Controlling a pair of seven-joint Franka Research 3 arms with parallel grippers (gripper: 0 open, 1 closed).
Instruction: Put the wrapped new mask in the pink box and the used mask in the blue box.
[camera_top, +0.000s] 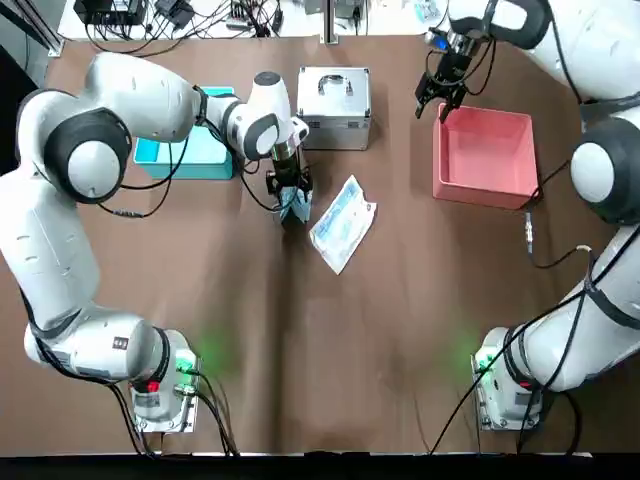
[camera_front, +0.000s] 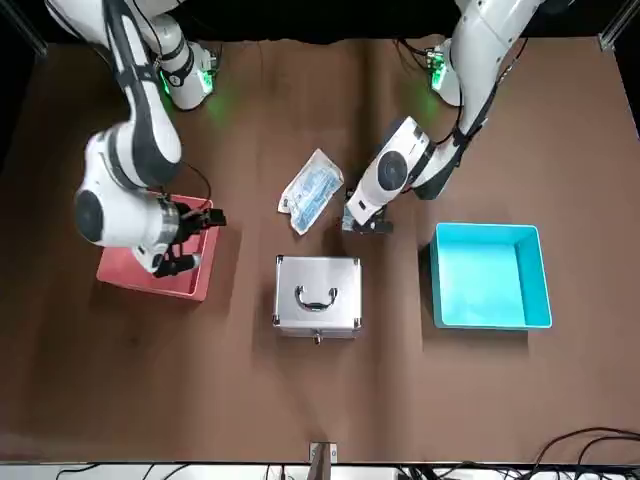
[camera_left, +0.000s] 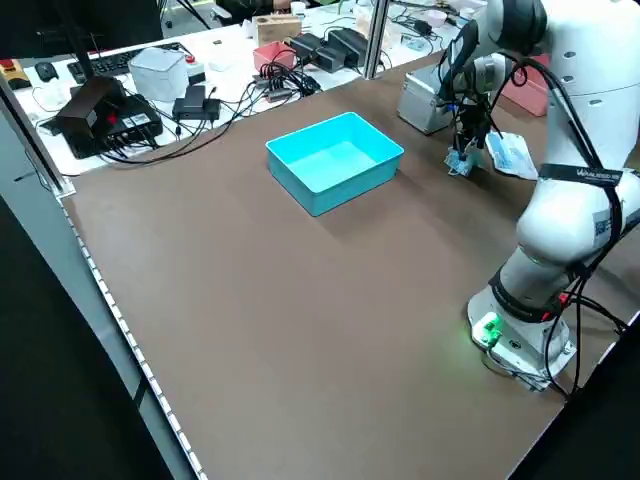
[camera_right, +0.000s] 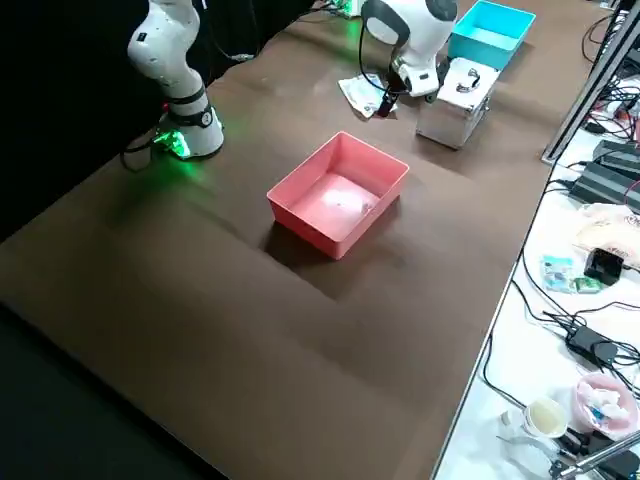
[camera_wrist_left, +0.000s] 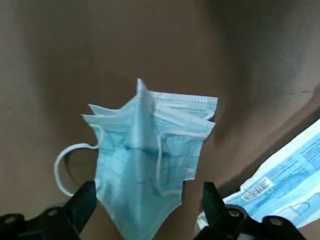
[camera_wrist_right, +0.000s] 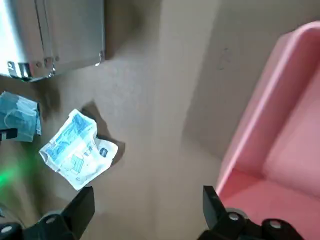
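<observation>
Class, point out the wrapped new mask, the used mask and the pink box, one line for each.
Wrapped new mask (camera_top: 343, 224): top view, middle of the packet.
Used mask (camera_wrist_left: 137, 165): left wrist view, centre of the pleated fabric.
Pink box (camera_right: 335, 195): right side view, inside floor.

silver case (camera_front: 317, 297) w/ handle on brown tbl (camera_front: 400, 390).

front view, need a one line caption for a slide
Packet beside the case, between the pink box and the blue box, both arms above the table.
</observation>
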